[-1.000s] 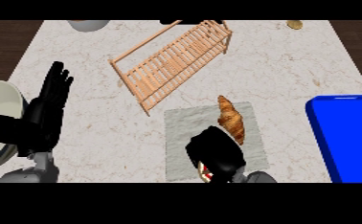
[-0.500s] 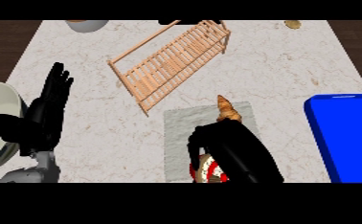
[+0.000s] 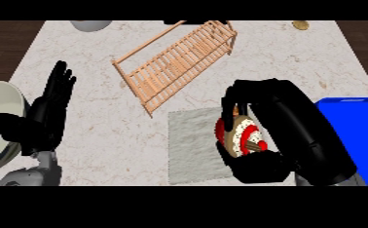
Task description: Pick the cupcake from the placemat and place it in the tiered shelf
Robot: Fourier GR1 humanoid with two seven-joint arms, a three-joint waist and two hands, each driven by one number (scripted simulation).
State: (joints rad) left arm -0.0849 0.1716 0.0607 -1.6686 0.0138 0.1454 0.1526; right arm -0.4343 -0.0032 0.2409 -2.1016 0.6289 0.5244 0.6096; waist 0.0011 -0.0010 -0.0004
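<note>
One cupcake (image 3: 243, 138): red, white and tan, sitting inside the curl of the right hand (image 3: 280, 124), over the right edge of the placemat (image 3: 194, 144)
Right hand: black fingers and thumb wrapped round the cupcake, so it's got hold of it; fingers arch over the top, thumb side closes below
Left hand (image 3: 50, 107): just parked well left of the placemat, fingers straight and pointing up, holding nothing
One placemat: grey rectangle on the marble counter (image 3: 93, 56), the right part is hidden under the right hand
One tiered shelf (image 3: 176, 59): light wood slats, lying diagonal up and left of the placemat, near its top left corner but not touching it
In the way: honestly nothing sits between the placemat and the shelf, only bare counter shows
One blue thing (image 3: 348, 120): right of the placemat at the counter's edge, partly behind the right forearm, can't tell what it is
One grey bowl-ish thing (image 3: 90, 25): far top left, beyond the shelf, cut off
One small tan round thing (image 3: 300, 25): top right, beyond the shelf's far end
One pale round thing (image 3: 10, 120): far left of the placemat, behind the left hand, mostly out of view
</note>
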